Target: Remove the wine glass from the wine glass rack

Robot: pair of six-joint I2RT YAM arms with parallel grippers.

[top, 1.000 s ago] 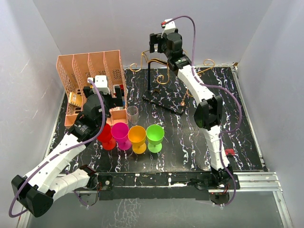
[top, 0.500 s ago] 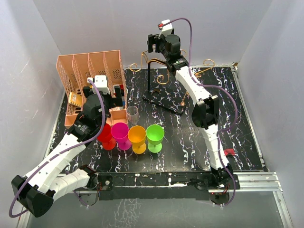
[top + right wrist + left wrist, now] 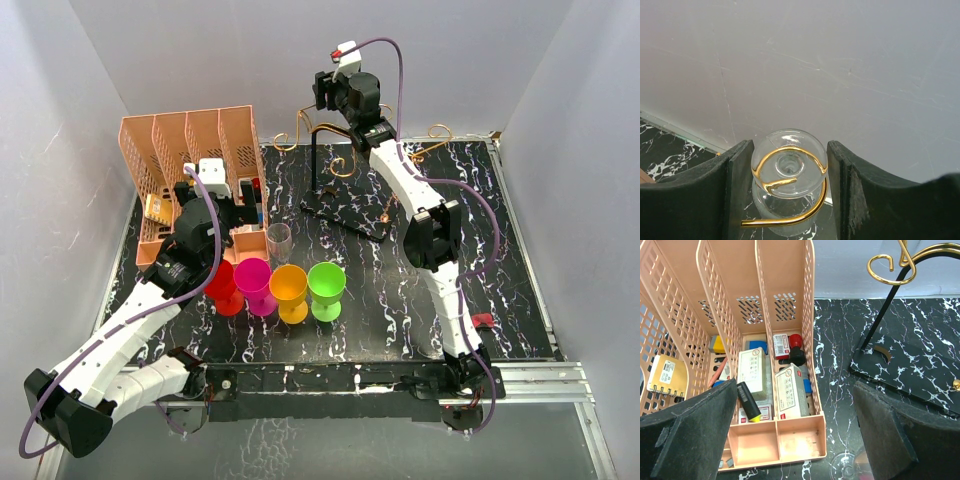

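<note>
The wine glass [image 3: 789, 164] hangs upside down in a gold scroll arm [image 3: 790, 220] of the wine glass rack [image 3: 345, 165], its round foot facing the right wrist camera. My right gripper [image 3: 790, 150] is high at the back of the table, with one black pad against each side of the foot. In the top view the right gripper [image 3: 325, 92] hides the glass. My left gripper [image 3: 795, 385] is wide open and empty above the front trays of the peach organiser [image 3: 790, 437]. The rack's black post and base [image 3: 900, 362] lie to its right.
A second clear glass [image 3: 279, 240] stands on the table by the organiser [image 3: 190, 150]. In front of it stand red [image 3: 222, 285], magenta [image 3: 253, 280], orange [image 3: 289, 288] and green [image 3: 326, 285] goblets in a row. The grey back wall is close behind the rack.
My right gripper's jaws have come together around the wine glass's foot, and the arm has shifted slightly to the left. The left arm has not moved.
</note>
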